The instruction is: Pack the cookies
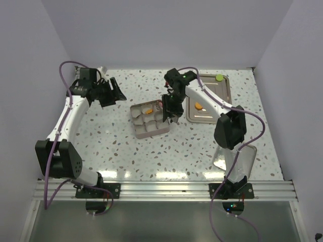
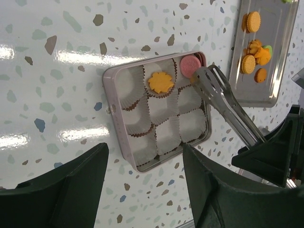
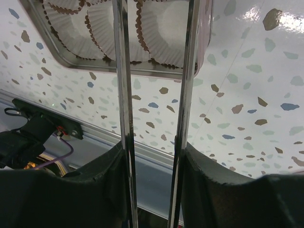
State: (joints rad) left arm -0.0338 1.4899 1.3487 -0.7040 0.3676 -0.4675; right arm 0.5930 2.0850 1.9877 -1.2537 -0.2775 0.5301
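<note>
A pink tin box (image 1: 137,129) holds nine white paper cups. In the left wrist view an orange flower-shaped cookie (image 2: 161,82) lies in the far middle cup and a pink cookie (image 2: 190,65) in the far right cup of the box (image 2: 110,109). My right gripper (image 1: 170,108) is shut on metal tongs (image 2: 228,102), whose open tips rest next to the pink cookie. The tong arms (image 3: 122,95) run apart between my right gripper's fingers (image 3: 154,161). Several orange cookies (image 2: 248,63) lie on the steel tray (image 2: 278,57). My left gripper (image 1: 115,93) is open and empty, left of the box.
The steel tray (image 1: 222,96) lies right of the box, with a green cookie (image 1: 219,77) at its far corner and an orange one (image 1: 198,106) near its left side. A shiny metal piece (image 1: 222,160) lies by the right arm's base. Walls close the back and sides.
</note>
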